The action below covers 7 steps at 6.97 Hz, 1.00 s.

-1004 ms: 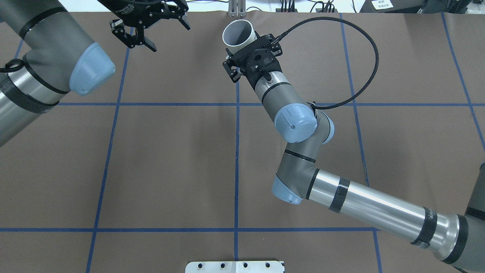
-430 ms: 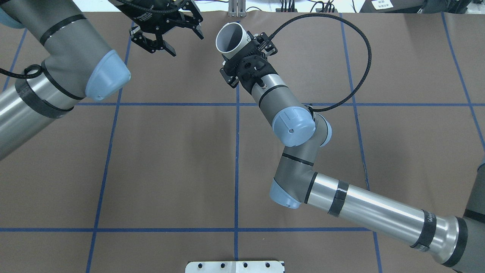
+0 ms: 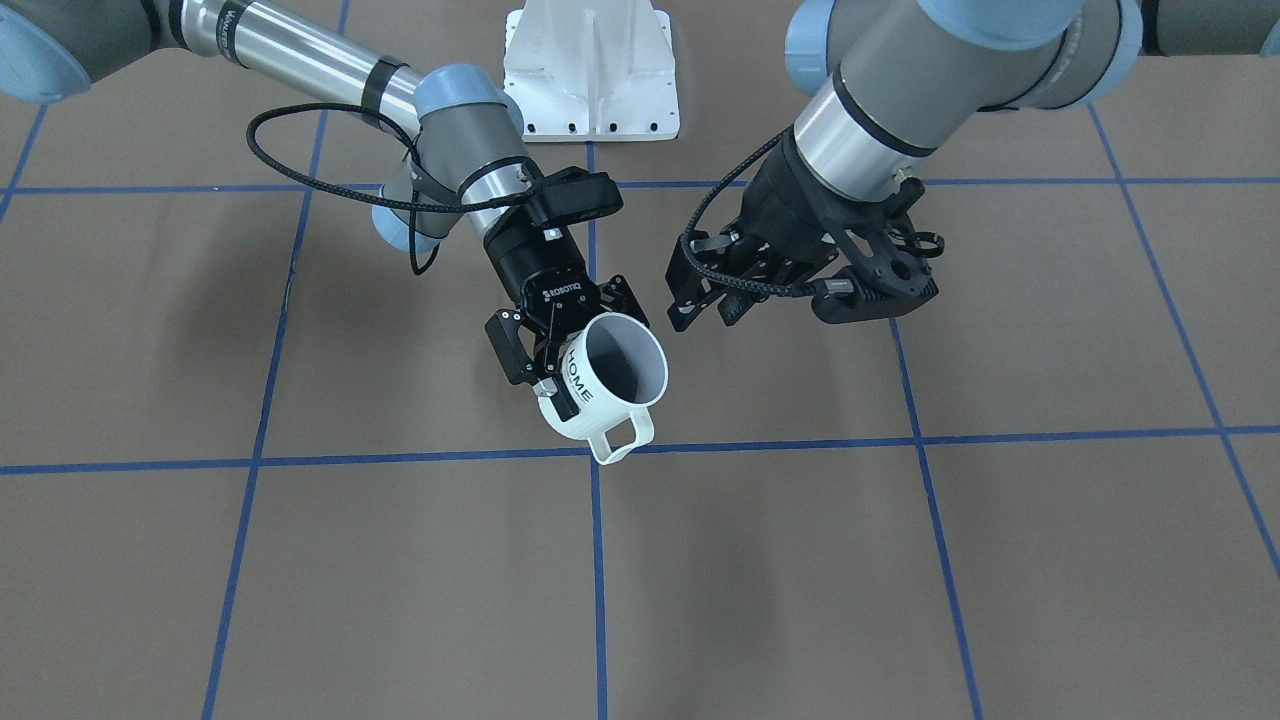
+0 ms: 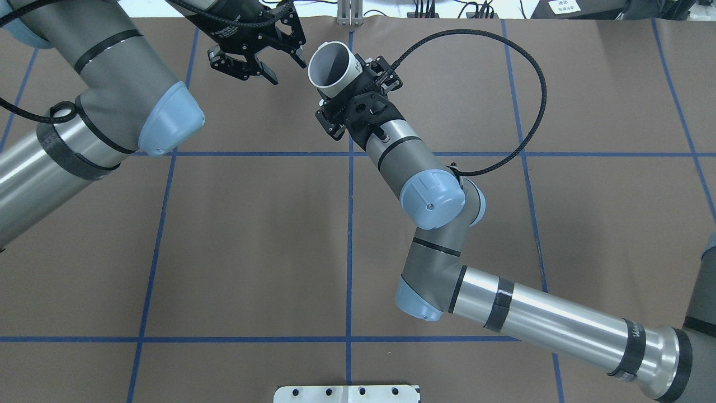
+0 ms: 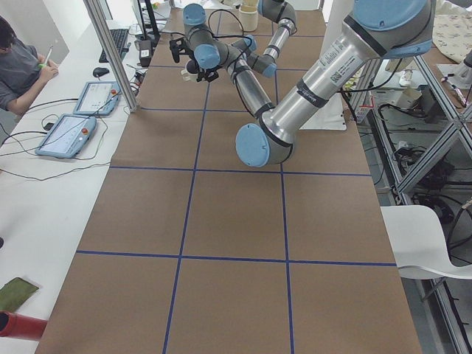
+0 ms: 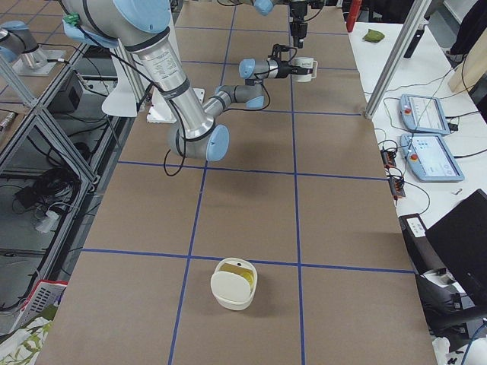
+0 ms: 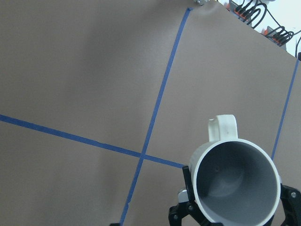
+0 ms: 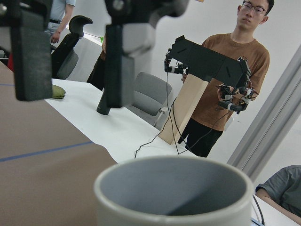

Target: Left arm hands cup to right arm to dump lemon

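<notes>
My right gripper, marked ROBOTIQ, is shut on the white "HOME" cup and holds it tilted above the table near the centre line. The cup's grey inside looks empty, and no lemon shows in it. The cup also shows in the overhead view, held by the right gripper. My left gripper is open and empty. It hovers just left of the cup's mouth, apart from it. In the front view the left gripper is to the right of the rim. The rim fills the bottom of the right wrist view.
A white bowl with something yellow inside sits far out on my right end of the table. The white base plate is at the robot's side. An operator stands across the table, with tablets on the side desk.
My left gripper has moved right, toward the cup, still open. My right arm has carried the cup a little left. The gap between them has shrunk.
</notes>
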### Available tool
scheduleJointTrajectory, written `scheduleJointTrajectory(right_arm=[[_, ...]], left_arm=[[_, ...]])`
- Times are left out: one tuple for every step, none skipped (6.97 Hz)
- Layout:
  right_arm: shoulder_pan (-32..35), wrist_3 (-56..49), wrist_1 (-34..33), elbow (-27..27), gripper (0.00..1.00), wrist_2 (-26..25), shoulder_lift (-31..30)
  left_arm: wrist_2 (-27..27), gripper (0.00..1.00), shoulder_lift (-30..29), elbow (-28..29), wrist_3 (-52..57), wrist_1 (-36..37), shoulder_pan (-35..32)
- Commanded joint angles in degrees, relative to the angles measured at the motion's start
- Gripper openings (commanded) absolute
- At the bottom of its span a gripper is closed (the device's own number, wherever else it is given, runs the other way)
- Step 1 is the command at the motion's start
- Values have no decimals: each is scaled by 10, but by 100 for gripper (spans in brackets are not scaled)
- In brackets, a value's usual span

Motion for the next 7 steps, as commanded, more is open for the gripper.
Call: scheduleJointTrajectory(right_arm=[[-4,43,0,9,50,-4,0],[-6,50,0,11,50,-6,1],[-6,51,0,16,50,-7,1],[-6,51,-1,16,50,-7,2],[-6,51,-1,16,51,-7,0],[-6,51,-2,16,51,-7,2],[-6,51,-2,16,51,-7,3]], left_arm=[[3,57,-3,3,-4,0,3],[3,57,-5,3,-15,0,3],[3,57,-6,3,-15,0,3],[3,57,-7,3,-23,0,3],[3,57,-10,4,-25,0,3],[4,57,-13,4,-26,0,3],[3,57,-13,5,-26,0,4]])
